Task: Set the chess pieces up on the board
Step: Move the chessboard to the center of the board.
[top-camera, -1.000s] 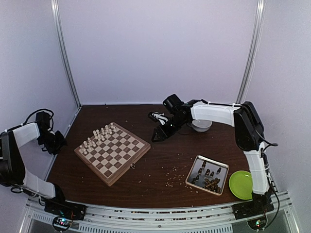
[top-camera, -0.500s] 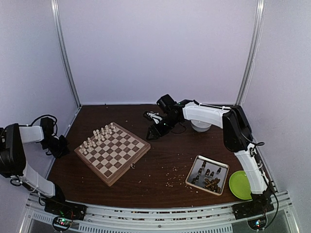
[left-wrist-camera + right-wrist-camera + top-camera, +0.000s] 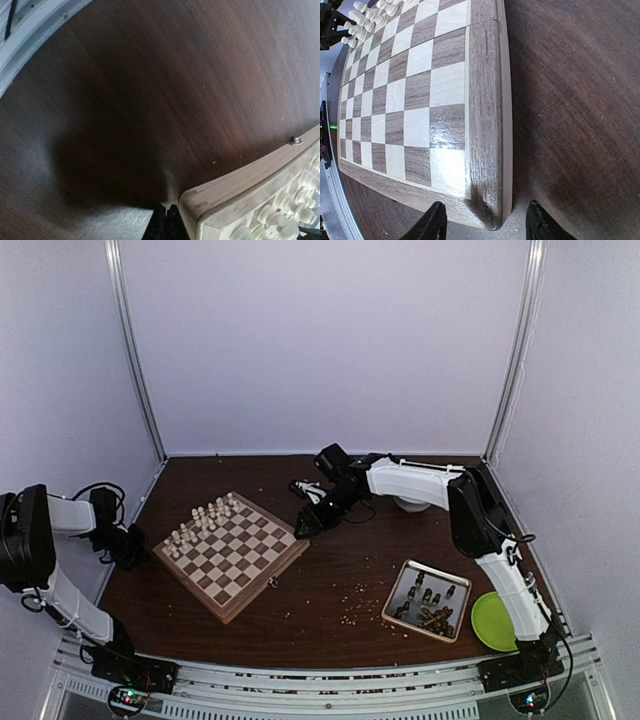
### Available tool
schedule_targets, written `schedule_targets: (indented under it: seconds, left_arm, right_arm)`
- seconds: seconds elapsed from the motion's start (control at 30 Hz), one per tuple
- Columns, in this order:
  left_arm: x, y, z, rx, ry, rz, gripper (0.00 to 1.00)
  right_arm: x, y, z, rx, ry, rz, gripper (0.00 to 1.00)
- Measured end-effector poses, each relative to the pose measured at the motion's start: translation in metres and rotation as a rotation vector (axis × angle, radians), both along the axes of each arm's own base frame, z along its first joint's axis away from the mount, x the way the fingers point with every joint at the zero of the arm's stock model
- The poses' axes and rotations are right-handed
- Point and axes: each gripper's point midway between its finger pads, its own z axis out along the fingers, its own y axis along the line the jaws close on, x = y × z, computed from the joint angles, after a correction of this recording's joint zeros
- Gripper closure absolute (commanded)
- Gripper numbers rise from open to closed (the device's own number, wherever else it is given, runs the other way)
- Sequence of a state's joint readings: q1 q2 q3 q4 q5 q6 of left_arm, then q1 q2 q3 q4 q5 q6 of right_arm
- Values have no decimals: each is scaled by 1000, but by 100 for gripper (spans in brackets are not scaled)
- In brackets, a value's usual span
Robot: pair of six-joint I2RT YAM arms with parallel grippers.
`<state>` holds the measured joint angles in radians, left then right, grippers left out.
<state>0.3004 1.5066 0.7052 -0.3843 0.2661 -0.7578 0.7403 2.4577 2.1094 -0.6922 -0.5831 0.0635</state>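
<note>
Wooden board (image 3: 232, 553) sits centre-left on the counter (image 3: 330, 575), cream chess pieces (image 3: 200, 520) along its upper-left edge. Left wrist: left jaws clenched beside the board's corner, bottom centre. Right wrist: right jaws released, board corner between them, bottom.

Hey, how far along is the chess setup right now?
Done: the cream pieces stand in about two rows along the far-left edge of the board. In hand: no piece; the right end effector is open astride one board corner, and the left end effector is shut beside the opposite corner. Left: the dark pieces lie in the metal tray, none on the board.
</note>
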Motion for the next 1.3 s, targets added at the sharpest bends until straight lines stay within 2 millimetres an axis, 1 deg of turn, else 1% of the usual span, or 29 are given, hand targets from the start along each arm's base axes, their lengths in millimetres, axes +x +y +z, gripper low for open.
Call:
schedule_targets:
  seconds: [0.07,0.33,0.47,0.57,0.63,0.73,0.83,0.97,1.1,1.2,1.3]
  left_arm:
    - [0,-7,-5,-8,14,-20,100]
    - [21,-26,-4,-10,-27,-81,100]
    - [31,-39,-4,-22,-50,-118,100]
    - [38,-48,-4,-42,-76,-138,100]
    - [42,-55,-3,-56,-94,-154,100]
    - [44,-64,-2,-64,-115,-180,100]
    - [44,-74,-3,-68,-128,-209,100]
    - [43,-86,-3,-63,-136,-243,100]
    - [39,-104,-1,-47,-147,-292,100]
    - [40,-114,2,-33,-161,-319,100]
    - [40,-116,3,-24,-168,-324,100]
  right_arm:
    - [-3,1,-2,-1,8,3,47]
    - [-15,3,-7,-16,27,32,50]
    - [-21,-2,-17,-28,55,37,51]
    - [-27,-6,-17,-24,62,41,51]
    - [-36,-12,-18,-23,75,47,51]
    - [-52,-21,-21,-34,92,56,52]
    - [-68,-26,-21,-44,102,71,51]
    - [-85,-19,-21,-50,105,103,51]
    - [-100,-15,-21,-54,108,129,50]
    - [-106,-16,-22,-57,111,137,50]
    - [-106,-17,-22,-57,111,137,49]
